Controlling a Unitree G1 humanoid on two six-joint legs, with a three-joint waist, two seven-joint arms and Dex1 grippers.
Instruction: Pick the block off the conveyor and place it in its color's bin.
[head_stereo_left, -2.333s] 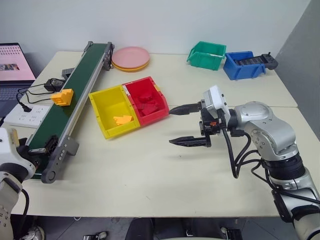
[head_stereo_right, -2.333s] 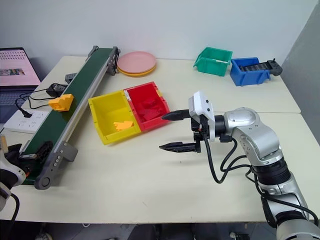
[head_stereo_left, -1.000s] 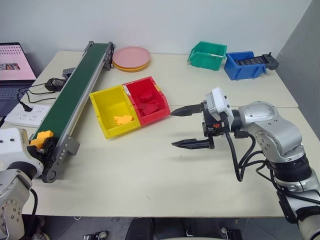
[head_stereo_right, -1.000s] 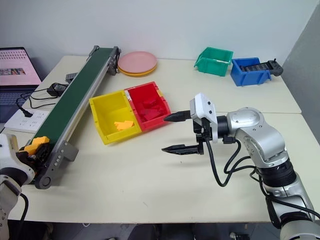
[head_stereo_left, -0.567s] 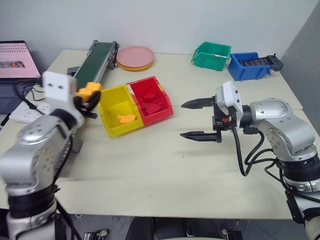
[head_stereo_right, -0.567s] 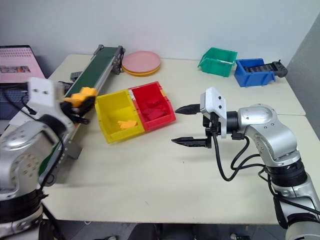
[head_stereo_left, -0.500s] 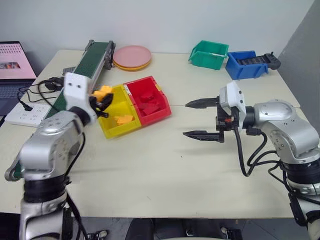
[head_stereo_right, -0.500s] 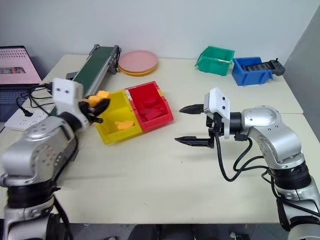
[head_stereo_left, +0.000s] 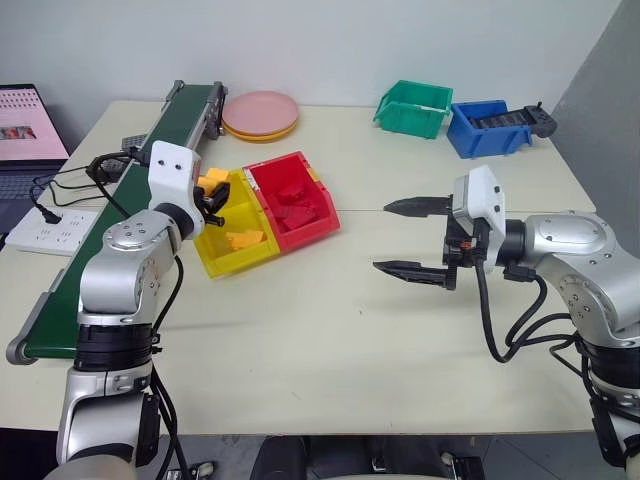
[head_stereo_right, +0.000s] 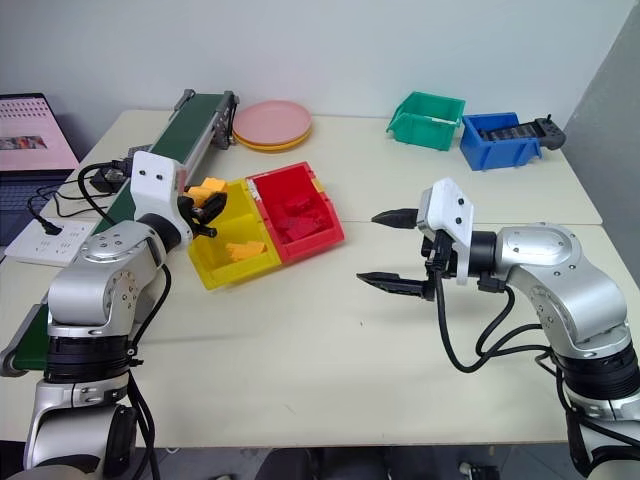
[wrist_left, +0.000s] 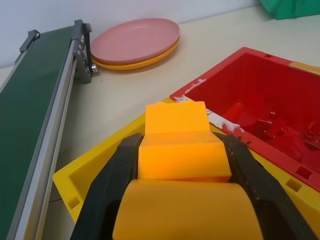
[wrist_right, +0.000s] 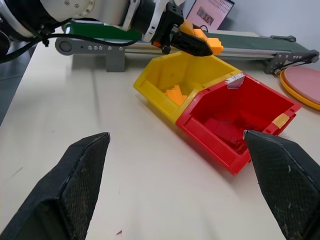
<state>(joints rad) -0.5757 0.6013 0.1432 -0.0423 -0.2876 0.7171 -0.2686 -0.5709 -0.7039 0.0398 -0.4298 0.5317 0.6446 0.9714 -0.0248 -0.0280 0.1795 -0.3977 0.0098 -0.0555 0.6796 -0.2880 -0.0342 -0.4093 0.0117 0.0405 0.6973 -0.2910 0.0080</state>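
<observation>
Left gripper (head_stereo_left: 212, 193) is clamped on the block (wrist_left: 177, 145), block's long axis running along the fingers, pointing forward over the near rim of the bin (head_stereo_left: 205, 252). Conveyor (head_stereo_left: 120, 215) sits just outboard. Left arm reaches forward, roughly level. Right gripper (head_stereo_left: 412, 236) spread wide, empty, pointing left, well apart from the bin.

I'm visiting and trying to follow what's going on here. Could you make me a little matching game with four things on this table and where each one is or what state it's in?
Things:
1. yellow block
2. red bin
3. pink plates
4. right gripper

Places or states:
A. stacked by the far end of the belt
B. fingers spread, holding nothing
C. pinched in the left gripper over the yellow bin
D. joined to the yellow bin, red pieces inside

Pairs: 1-C, 2-D, 3-A, 4-B
</observation>
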